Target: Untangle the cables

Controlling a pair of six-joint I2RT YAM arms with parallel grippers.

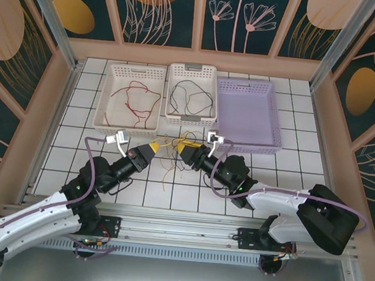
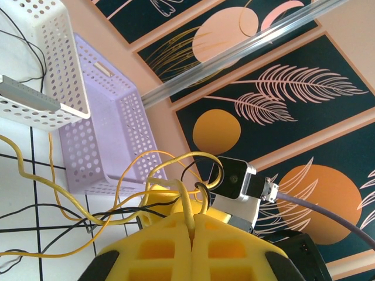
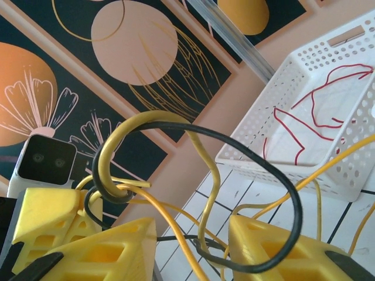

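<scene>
because the cables (image 1: 172, 141) hang knotted above the table (image 1: 291, 171), my left gripper (image 2: 190, 218) is clamped on a yellow one as anchor; my right gripper (image 3: 193, 246) stands spread around a loop, ready to pull.

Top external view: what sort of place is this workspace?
Probably a lab demo cell: a white gridded table, floral wall panels closing it in, and a purple basket among bins along the back.
</scene>
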